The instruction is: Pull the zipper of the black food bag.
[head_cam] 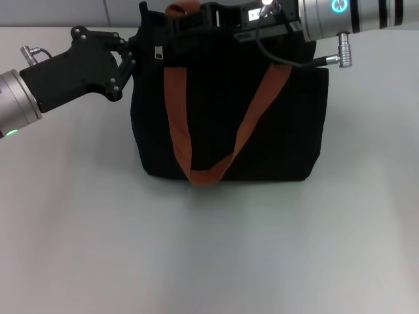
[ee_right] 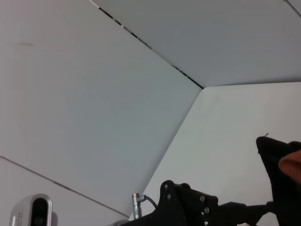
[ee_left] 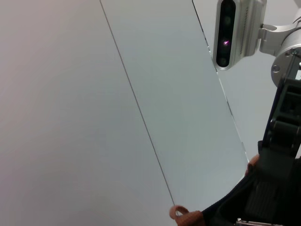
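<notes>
Black food bag (head_cam: 229, 124) stands upright on the white table (head_cam: 209, 248), an orange-brown strap (head_cam: 216, 131) hanging down its front. Left gripper (head_cam: 134, 55) at the bag's top left corner, fingers pinching the fabric edge. Silver zipper (head_cam: 159, 52) pull just beside those fingers, apart from them. Right gripper (head_cam: 196, 19) over the bag's top edge; finger state cannot be told.

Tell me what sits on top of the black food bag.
The right gripper lies across the top of the black food bag, over one orange strap. It covers most of the zip track; only the zipper shows, near the left gripper.
</notes>
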Motion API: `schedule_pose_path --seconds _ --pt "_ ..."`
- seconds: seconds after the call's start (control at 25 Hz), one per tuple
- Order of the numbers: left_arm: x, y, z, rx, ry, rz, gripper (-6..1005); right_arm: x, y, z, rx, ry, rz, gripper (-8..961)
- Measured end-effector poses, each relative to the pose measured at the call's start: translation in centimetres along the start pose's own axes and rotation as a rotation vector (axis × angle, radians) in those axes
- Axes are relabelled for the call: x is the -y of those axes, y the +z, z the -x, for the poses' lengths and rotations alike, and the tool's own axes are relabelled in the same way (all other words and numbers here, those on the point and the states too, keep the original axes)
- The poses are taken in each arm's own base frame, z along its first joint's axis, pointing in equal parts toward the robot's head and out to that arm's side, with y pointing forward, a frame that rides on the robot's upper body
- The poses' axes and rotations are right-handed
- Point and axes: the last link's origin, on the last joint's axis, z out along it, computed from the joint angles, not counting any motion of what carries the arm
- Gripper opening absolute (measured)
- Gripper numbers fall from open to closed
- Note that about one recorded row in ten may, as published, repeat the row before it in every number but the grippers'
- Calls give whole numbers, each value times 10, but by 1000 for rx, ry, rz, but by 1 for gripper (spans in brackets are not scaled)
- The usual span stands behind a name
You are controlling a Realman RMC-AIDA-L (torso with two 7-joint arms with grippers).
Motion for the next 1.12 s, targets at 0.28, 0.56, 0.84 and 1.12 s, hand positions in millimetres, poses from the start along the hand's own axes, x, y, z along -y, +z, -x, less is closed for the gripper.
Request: schedule_pose_path --seconds 0.28,0.56,0.84,1.12 --pt "0 0 0 -1 0 1 39 -2 8 2 -6 -7 -12 513" --pt "2 3 -4 -18 3 0 41 -1 10 2 -9 -10 -22 513" --pt "2 5 -9 -39 18 20 42 -1 10 2 -8 -8 -22 513" --pt "5 2 -5 -13 13 -10 44 -2 10 3 -7 -13 -21 513"
